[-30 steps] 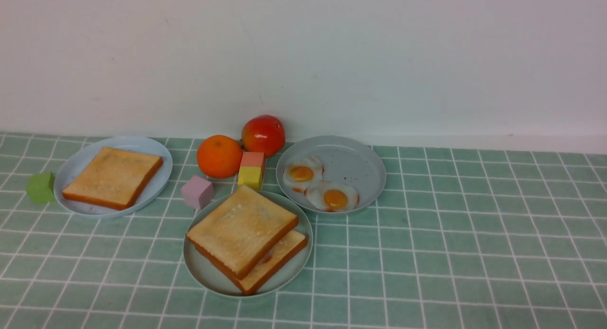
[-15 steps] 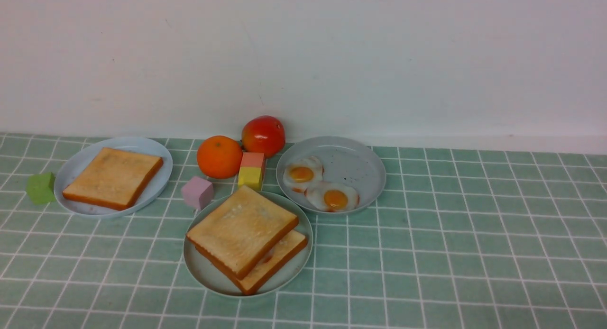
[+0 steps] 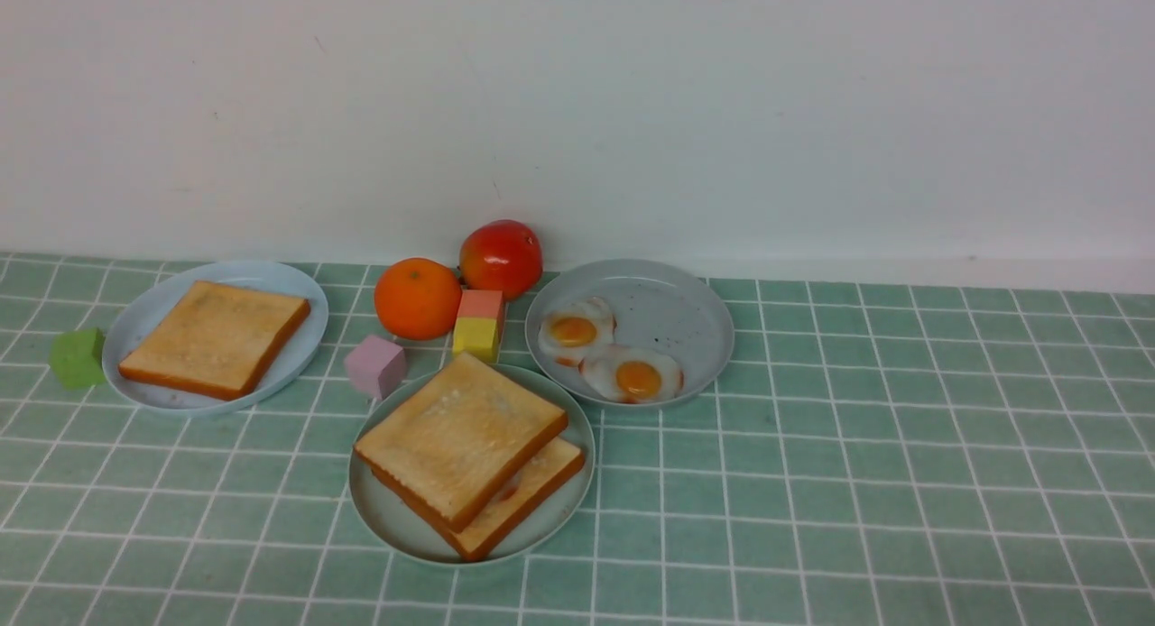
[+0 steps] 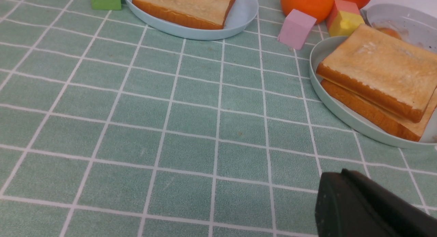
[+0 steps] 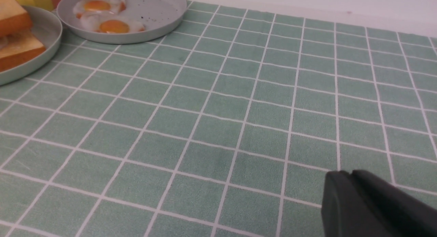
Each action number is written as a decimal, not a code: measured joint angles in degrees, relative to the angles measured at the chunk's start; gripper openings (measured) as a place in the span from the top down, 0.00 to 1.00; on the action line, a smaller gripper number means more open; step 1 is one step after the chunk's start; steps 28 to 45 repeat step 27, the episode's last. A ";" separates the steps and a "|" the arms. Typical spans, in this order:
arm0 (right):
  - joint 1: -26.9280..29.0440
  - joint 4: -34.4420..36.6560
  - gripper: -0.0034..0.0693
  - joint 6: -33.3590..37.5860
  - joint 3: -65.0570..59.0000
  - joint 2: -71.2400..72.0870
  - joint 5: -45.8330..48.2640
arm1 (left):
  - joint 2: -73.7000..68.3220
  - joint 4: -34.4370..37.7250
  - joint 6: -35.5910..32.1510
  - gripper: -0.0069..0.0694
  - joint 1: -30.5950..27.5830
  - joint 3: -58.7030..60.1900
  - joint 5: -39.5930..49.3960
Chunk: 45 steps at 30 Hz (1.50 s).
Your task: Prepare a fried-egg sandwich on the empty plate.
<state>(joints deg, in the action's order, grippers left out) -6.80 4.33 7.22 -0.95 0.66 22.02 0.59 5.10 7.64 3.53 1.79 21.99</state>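
Note:
The fried-egg sandwich [image 3: 465,450], two toast slices stacked askew with a bit of egg showing between them, lies on the pale mint-green plate [image 3: 388,518] at the front centre of the table. The left wrist view shows the sandwich [image 4: 379,73] and the plate [image 4: 341,115] too. My left gripper [image 4: 343,172] is shut and holds nothing, low over the tablecloth and apart from the plate. My right gripper [image 5: 350,172] has its fingers together, holds nothing, and hangs over bare cloth far from the plate [image 5: 41,61]. Neither gripper shows in the front view.
A pale-blue plate [image 3: 144,315] at the left holds one toast slice [image 3: 215,337]. A grey speckled plate [image 3: 686,310] holds two fried eggs [image 3: 632,375]. An orange [image 3: 418,298], a red fruit [image 3: 502,256] and green [image 3: 78,358], pink [image 3: 375,365] and yellow [image 3: 475,337] cubes stand behind.

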 joint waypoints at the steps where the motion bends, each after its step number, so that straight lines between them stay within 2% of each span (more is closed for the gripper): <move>1: 0.00 0.00 0.88 0.00 0.00 0.00 0.00 | 0.00 0.00 0.00 0.93 0.00 0.00 0.00; 27: 0.00 0.05 0.83 0.00 0.00 0.00 0.00 | 0.00 0.00 0.00 0.91 0.00 0.00 0.00; 45: 0.00 0.05 0.83 0.00 0.00 0.00 0.00 | 0.00 0.00 0.00 0.91 0.00 0.00 0.00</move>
